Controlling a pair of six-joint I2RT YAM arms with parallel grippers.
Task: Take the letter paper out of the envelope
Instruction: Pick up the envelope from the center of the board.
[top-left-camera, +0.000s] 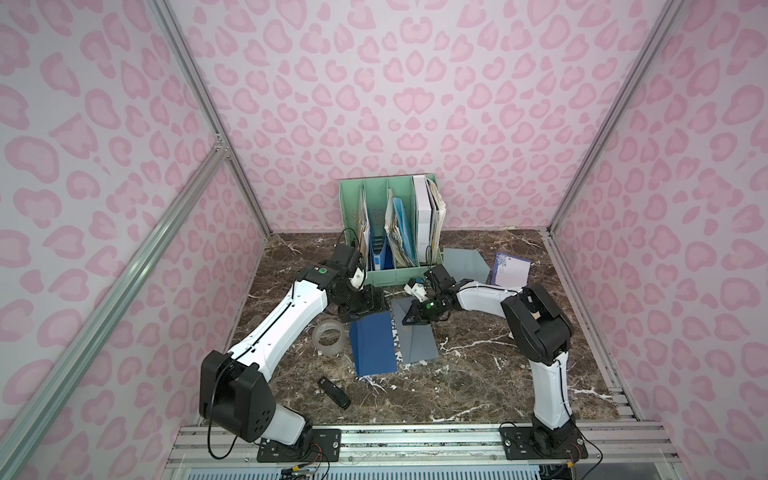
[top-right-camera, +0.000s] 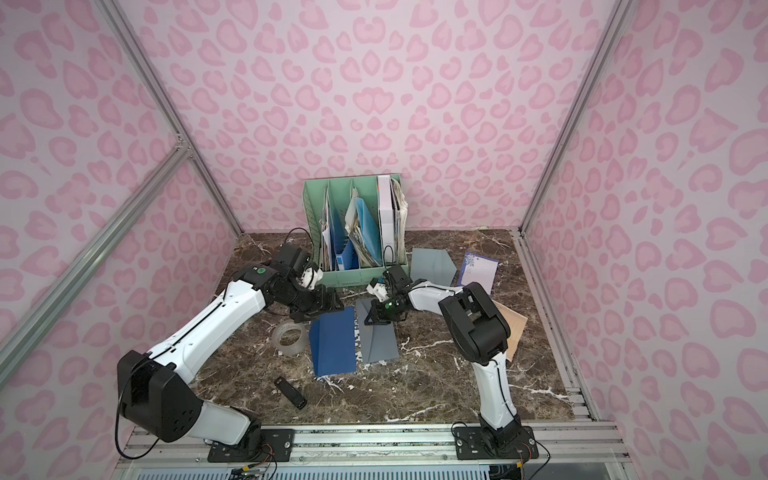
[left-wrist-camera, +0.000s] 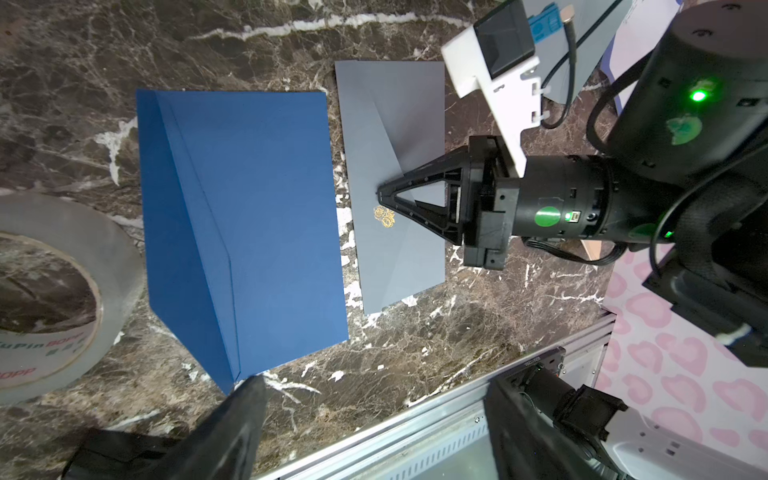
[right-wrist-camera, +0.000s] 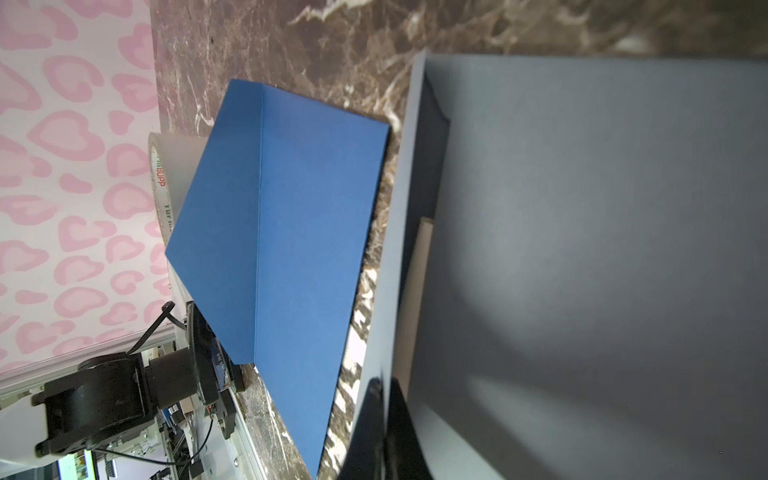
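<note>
Nearest the arm bases, a small black stick-shaped object (top-left-camera: 333, 392) lies alone on the marble tabletop (top-left-camera: 469, 386). Beyond it, 2 envelopes lie side by side with a thin strip of marble between them. The blue envelope (top-left-camera: 373, 345) has its flap open toward a clear tape roll (top-left-camera: 328, 337) just beside it. The grey envelope (top-left-camera: 417, 338) carries a small gold emblem near its flap tip.

The right gripper (left-wrist-camera: 380, 195) has its jaws pinched together on the tip of the grey envelope's flap. In the right wrist view the flap is lifted off the pocket, and the pale edge of the letter paper (right-wrist-camera: 417, 291) shows inside the mouth, still within the envelope. In a top view a brown kraft envelope (top-right-camera: 515, 328) lies to the right, mostly hidden behind the right arm.

The left gripper (top-left-camera: 368, 307) hangs over the far end of the blue envelope with its jaws spread wide, holding nothing.

Farther back, a mint-green file organizer (top-left-camera: 386, 276) packed with folders and papers stands against the rear wall. To its right lie a second grey envelope (top-left-camera: 465, 264) with an open flap and, beside that, a white sheet with a blue floral corner (top-left-camera: 510, 270).
</note>
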